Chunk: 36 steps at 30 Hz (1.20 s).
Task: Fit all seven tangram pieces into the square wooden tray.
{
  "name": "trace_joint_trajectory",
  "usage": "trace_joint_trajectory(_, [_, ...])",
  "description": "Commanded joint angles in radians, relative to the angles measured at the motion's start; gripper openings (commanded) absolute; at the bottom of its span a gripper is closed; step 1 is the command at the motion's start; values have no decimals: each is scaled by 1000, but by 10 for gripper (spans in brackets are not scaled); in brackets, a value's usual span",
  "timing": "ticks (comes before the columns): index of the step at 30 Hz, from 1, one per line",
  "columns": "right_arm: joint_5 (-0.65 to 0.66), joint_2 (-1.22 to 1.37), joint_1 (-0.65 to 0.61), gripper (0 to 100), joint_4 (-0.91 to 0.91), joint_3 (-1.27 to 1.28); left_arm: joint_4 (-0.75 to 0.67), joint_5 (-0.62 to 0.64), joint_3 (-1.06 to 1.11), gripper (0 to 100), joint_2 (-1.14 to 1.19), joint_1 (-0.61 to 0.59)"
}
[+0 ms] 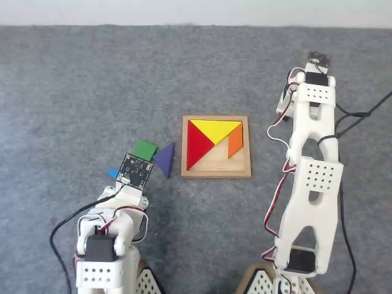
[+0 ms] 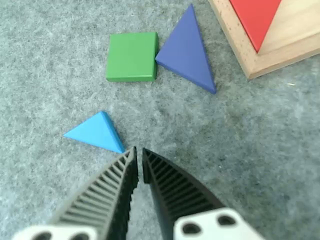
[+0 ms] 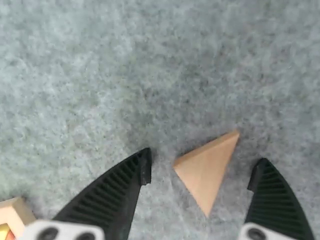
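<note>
Clock readings are from the high view, with the far table edge at 12.

- Square wooden tray sits mid-table on the grey mat, partly filled.
- Inside the tray:
  - red triangle on the 9 o'clock side
  - yellow triangle along the 12 o'clock edge
  - orange piece against the 3 o'clock wall
  - bare wood showing toward 6 o'clock
- Three pieces lie loose on the mat at about 9 o'clock of the tray:
  - Dark blue triangle is nearest, just beside the tray's rim but apart from it.
  - Green square is next out. A corner of the dark blue triangle touches its side.
  - Light blue triangle is farthest, toward 8 o'clock and apart from the other two.
- Left gripper: fingers drawn together to a thin slit with nothing between them. It is low over the mat, its tips just beside one corner of the light blue triangle. I cannot tell whether they touch.
- Right arm stands at 3 o'clock of the tray.
- Right gripper: fingers spread wide, straddling a bare-wood triangle. The piece lies flat on the mat with a gap to each finger.
</note>
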Motion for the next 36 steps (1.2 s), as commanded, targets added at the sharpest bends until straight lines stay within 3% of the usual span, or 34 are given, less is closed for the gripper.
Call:
trace_joint_trajectory(1, [8,-7,5,314,-21,-38,3,-11,-7,16,-23,-5])
trace_joint_trajectory(8, [8,-5,5,148,-25,-38,3,-11,-7,16,-23,-5])
trace_joint_trajectory(15, [9,-15,2,151,16,-46,3,-11,-7,16,-23,-5])
trace_joint_trajectory(27, [12,-183,-133,151,389,-199,3,-11,-7,16,-23,-5])
trace_joint_trajectory(31, [-17,-271,-162,151,392,-147,3,-11,-7,16,-23,-5])
trace_joint_trajectory(36, [-107,-268,-85,154,272,-100,3,-11,-7,16,-23,-5])
